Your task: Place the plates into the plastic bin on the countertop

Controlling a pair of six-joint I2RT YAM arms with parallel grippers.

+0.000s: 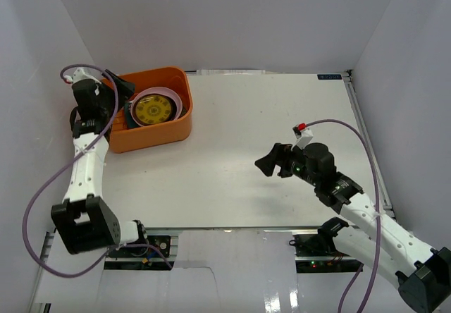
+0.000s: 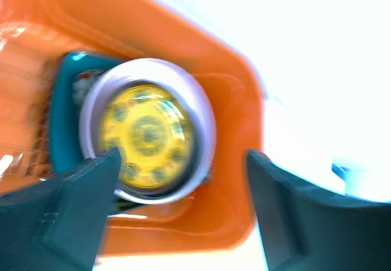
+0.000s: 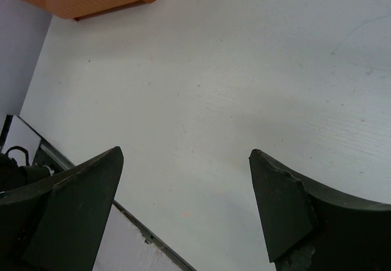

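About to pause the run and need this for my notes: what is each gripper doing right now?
Left gripper: open, holding nothing, over the plastic bin.
Right gripper: open, holding nothing, above the countertop.

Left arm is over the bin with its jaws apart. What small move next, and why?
Probably lower the left gripper into the orange bin and close it on the edge of the plate stack. Its jaws stand apart and empty, the yellow-patterned plate lies on the stacked plates inside, and no plate shows on the countertop.
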